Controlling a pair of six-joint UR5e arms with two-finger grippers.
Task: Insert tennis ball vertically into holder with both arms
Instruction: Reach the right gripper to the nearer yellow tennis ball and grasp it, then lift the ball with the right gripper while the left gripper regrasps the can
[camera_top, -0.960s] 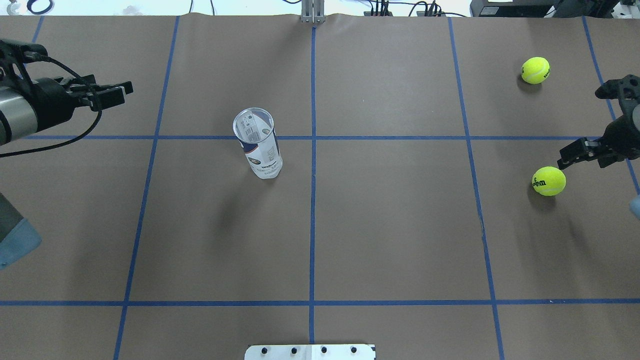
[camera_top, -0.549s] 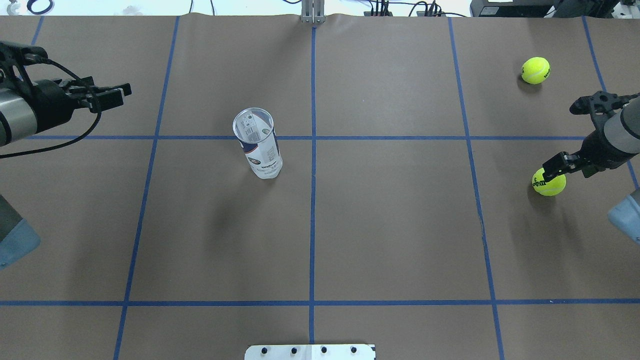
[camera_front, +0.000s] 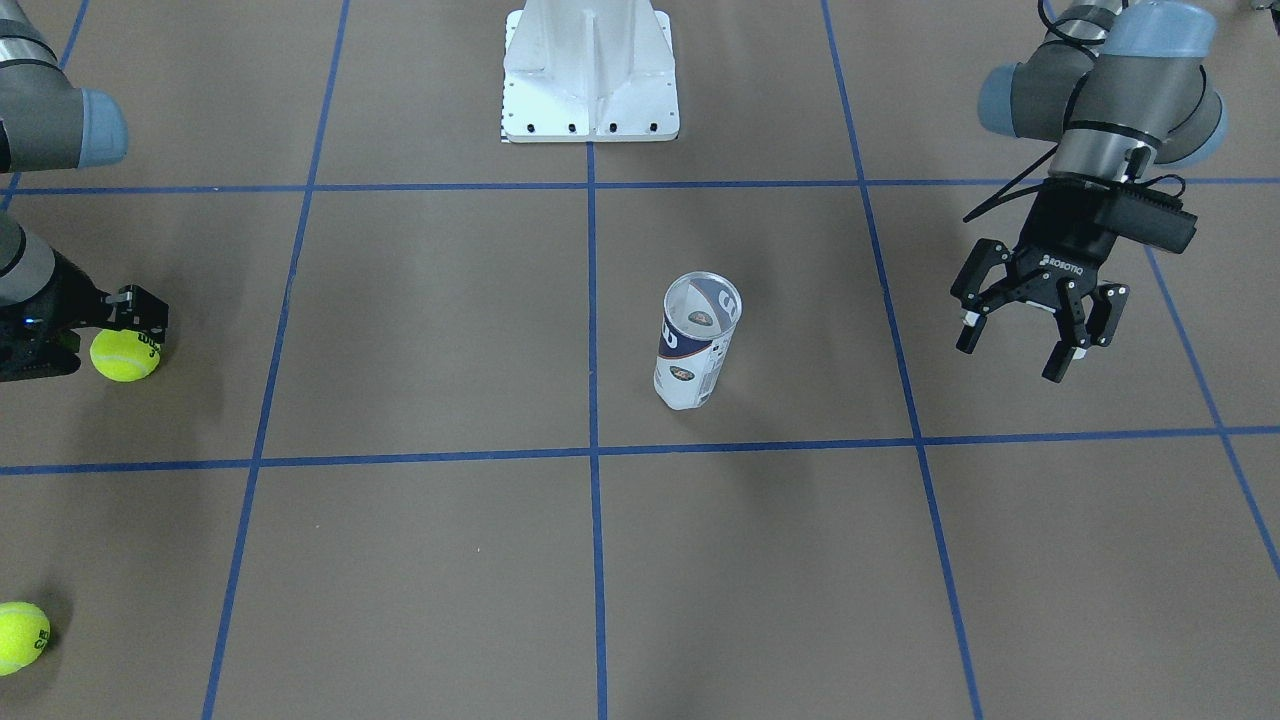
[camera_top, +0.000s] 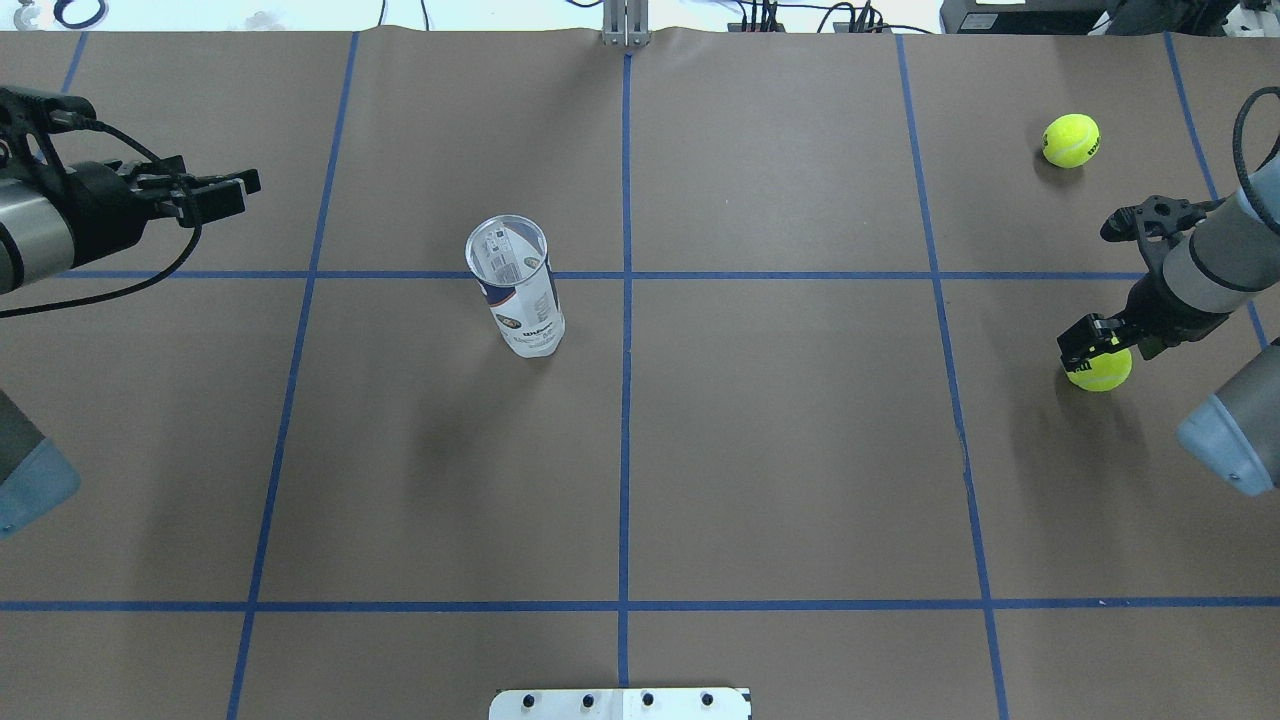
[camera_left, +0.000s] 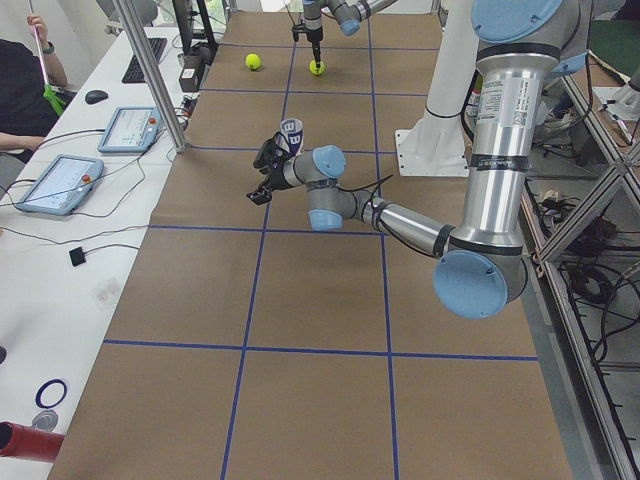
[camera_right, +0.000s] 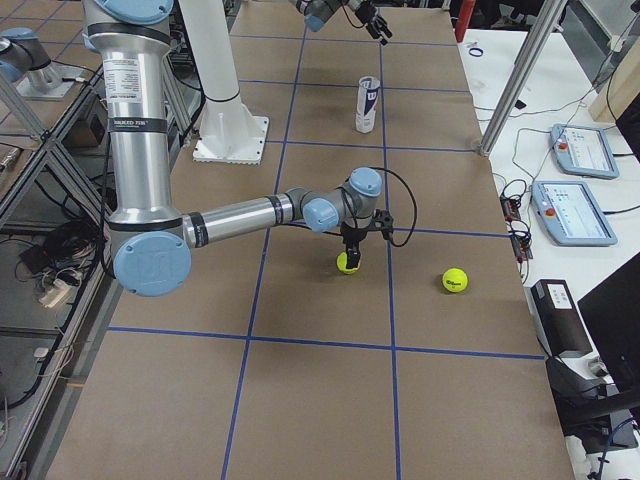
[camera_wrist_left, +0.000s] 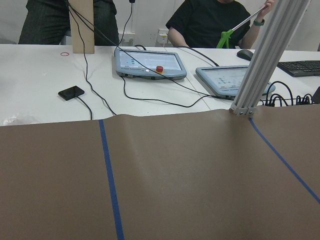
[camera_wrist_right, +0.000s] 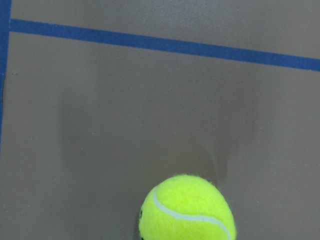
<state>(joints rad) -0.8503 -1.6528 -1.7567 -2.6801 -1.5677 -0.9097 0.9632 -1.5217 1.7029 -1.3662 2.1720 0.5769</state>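
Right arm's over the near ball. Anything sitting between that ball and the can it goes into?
Nothing visible. Between the tennis ball under the right gripper and the upright holder there is only bare table paper with blue tape lines. The second tennis ball lies off that path.

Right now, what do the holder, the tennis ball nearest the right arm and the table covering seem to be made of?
The holder: likely clear, glossy plastic; its wall above the label looks see-through and shiny. The tennis ball: fuzzy yellow felt with a pale seam. The table covering: apparently matte brown paper; it ripples at its far edge, and blue tape lines cross it.
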